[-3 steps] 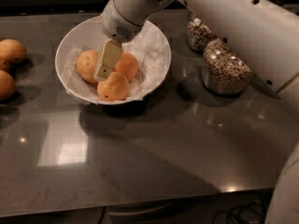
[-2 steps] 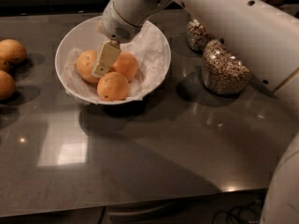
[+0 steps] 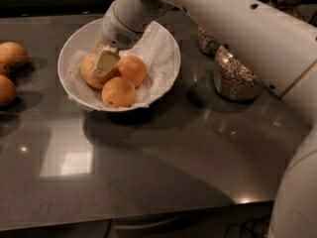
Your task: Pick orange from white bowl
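The white bowl [image 3: 166, 48], lined with crumpled white paper, stands at the back left of the dark counter and holds three oranges. The dull yellow orange [image 3: 88, 74] lies at the bowl's left. A deeper-orange fruit [image 3: 133, 69] lies to its right and a brighter one [image 3: 118, 92] in front. My gripper [image 3: 104, 65] reaches down into the bowl from the upper right. Its cream tip lies over the right side of the yellow orange and hides part of it.
Two glass jars of cereal [image 3: 235, 78] [image 3: 208, 41] stand right of the bowl, under my white arm. Loose oranges [image 3: 12, 54] [image 3: 6, 89] lie at the counter's left edge. The counter's front edge runs along the bottom.
My gripper has shifted a little to the left inside the bowl, from between the fruits to over the yellow orange. The oranges and the bowl have hardly moved.
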Available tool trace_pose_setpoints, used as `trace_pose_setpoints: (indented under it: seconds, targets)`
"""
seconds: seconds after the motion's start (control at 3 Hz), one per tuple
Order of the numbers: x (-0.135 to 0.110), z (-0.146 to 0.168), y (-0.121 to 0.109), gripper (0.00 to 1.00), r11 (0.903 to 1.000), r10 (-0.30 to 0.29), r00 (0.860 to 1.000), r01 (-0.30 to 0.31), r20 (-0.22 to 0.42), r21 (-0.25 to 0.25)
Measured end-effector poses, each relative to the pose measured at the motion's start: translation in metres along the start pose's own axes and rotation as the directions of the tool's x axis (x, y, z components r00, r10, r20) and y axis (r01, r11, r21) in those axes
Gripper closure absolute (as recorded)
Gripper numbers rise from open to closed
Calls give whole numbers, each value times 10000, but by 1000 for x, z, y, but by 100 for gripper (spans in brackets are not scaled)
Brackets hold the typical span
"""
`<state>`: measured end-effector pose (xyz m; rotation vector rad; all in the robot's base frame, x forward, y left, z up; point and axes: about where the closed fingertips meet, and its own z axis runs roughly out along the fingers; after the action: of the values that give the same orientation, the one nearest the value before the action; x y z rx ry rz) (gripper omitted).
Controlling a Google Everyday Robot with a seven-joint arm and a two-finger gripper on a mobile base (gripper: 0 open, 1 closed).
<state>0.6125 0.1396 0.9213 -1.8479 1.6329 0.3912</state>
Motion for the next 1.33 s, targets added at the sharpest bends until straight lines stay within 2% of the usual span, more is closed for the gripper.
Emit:
trace_pose_setpoints:
  seconds: [0.33, 0.67, 1.0, 1.33]
  targets:
    - [-1, 2, 1, 42, 10000, -4, 10000, 5, 8, -76]
    - [-8, 9, 10, 23, 9996, -45, 10000, 45, -7, -263]
    - [-16, 7, 15, 17, 9996, -168, 9999, 167, -28, -214]
    - [-20, 5, 17, 18, 9997, -214, 9997, 213, -91, -118]
